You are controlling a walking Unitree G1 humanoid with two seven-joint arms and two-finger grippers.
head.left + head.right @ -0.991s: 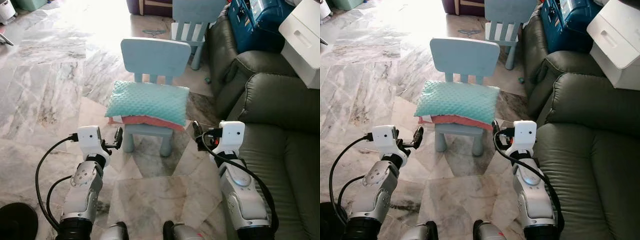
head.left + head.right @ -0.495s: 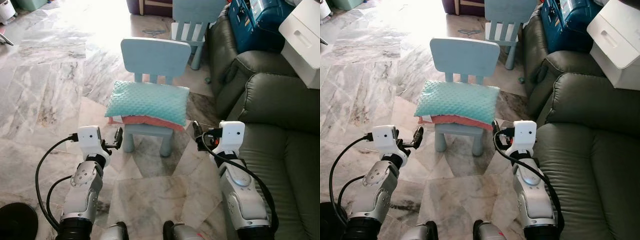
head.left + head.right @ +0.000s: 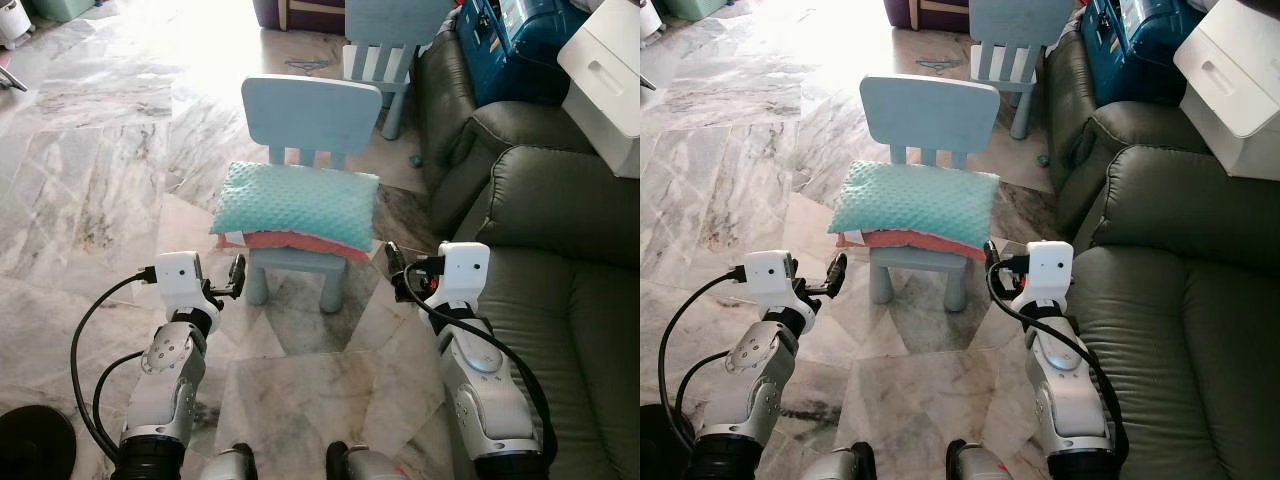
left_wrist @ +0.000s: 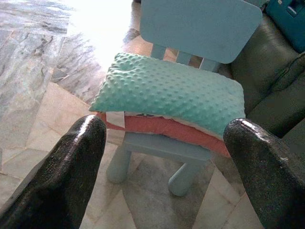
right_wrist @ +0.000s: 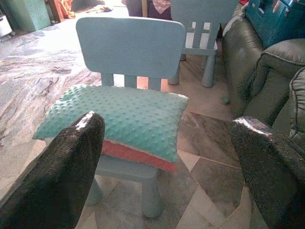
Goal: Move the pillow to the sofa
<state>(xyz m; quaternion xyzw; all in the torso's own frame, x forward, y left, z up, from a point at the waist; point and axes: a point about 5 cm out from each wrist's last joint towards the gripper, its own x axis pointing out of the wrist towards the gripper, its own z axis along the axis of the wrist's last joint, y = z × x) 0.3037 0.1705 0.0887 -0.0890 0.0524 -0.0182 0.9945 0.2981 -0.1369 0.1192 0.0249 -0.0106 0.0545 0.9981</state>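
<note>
Marble-patterned tile floor (image 3: 90, 190), bright glare from the far end of the room. A small light-blue child's chair (image 3: 311, 112) stands in the middle of the floor, backrest away from the robot. The pillow (image 3: 296, 205), teal with a dotted texture on top and a coral-pink underside, lies flat on the chair seat and overhangs it on both sides. A second chair of the same kind (image 3: 385, 50) stands behind the first, near the sofa's arm.

The dark olive-green sofa (image 3: 560, 260) runs along the robot's right side. At its far end sit a blue bag (image 3: 515, 40) and a white drawer unit (image 3: 610, 70).

Both arms are raised toward the chair. Left gripper (image 3: 238, 275) hovers near the chair's front left leg, above seat level and apart from the pillow; left wrist view shows its fingers (image 4: 71, 176) spread wide with nothing between them. Right gripper (image 3: 393, 262) hovers just beside the pillow's right corner, between chair and sofa, not touching; its fingers (image 5: 57, 181) are likewise spread wide and hold nothing. Each wrist camera looks across at the pillow on the seat
</note>
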